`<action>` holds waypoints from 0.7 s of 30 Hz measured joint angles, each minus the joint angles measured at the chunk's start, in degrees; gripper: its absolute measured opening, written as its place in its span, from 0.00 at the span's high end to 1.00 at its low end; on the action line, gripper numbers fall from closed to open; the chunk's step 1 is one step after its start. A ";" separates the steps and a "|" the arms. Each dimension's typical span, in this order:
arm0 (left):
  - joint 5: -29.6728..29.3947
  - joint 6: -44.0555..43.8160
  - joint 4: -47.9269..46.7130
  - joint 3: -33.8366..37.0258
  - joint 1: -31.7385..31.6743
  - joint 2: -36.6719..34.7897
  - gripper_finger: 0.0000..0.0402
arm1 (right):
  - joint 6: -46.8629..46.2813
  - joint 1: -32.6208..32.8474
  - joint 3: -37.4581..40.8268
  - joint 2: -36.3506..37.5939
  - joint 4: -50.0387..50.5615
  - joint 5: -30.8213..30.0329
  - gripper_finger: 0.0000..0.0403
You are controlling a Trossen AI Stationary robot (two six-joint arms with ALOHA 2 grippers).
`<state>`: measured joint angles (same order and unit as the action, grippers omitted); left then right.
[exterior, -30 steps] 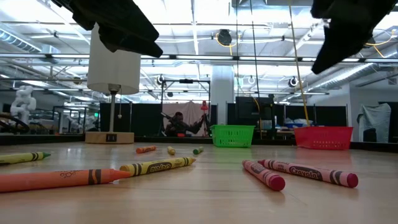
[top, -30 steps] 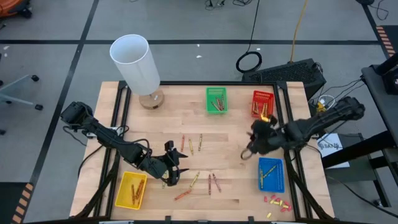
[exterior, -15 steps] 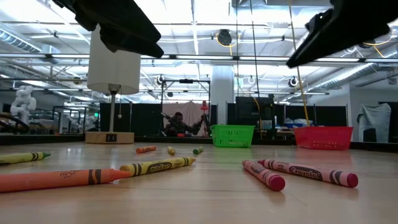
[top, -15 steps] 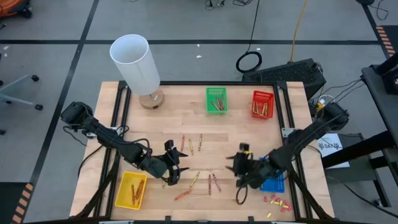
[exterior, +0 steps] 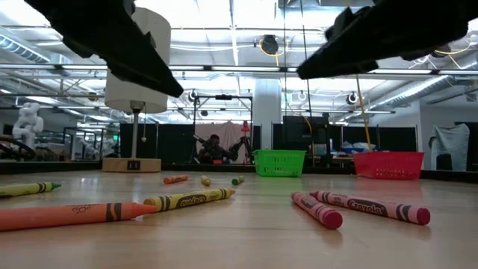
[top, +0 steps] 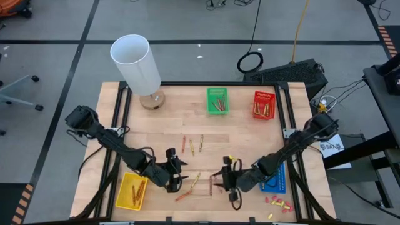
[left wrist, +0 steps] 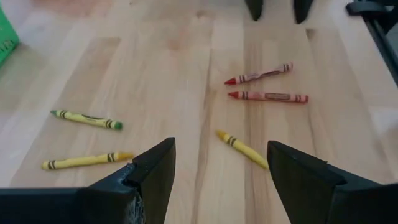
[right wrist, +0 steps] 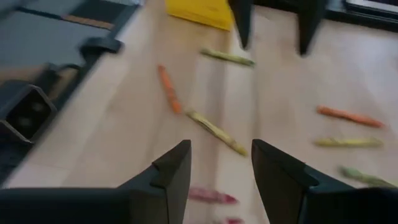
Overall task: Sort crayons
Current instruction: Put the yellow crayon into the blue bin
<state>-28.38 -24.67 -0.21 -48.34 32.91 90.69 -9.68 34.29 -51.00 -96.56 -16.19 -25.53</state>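
left gripper point(top: 177, 177): mine, low over the near middle of the table point(top: 250, 131), fingers spread, nothing between them.
right gripper point(top: 223, 178): mine too, facing the left one across a short gap, fingers apart and empty.
crayons point(top: 199, 164): loose ones lie scattered between and just beyond my two grippers; others already sit in the green basket point(top: 217, 100), red basket point(top: 264, 104), yellow basket point(top: 132, 190) and blue basket point(top: 272, 174).
red pair point(left wrist: 266, 84): two red crayons side by side, just beside my right gripper.
yellow crayon point(left wrist: 241, 149): lies slanted ahead of my left fingers, almost touching the orange crayon's tip.
step in hand: I judge each gripper is lining up on one loose crayon.
doing it well: I'd straddle the stick across its width, come down straight, close gently so it doesn't roll, and keep my arms from crowding each other.
hard to see: the crayons nearest both grippers are partly covered from above; basket contents are too small to count; the right wrist view is smeared.
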 joint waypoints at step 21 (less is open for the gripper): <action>1.40 -0.11 -2.32 0.02 -0.17 -0.33 0.37 | 13.47 -13.31 -14.84 -19.05 0.60 30.36 0.61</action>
<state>-26.98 -24.77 -2.54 -48.31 32.73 90.36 3.79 20.98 -65.84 -115.61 -15.59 4.83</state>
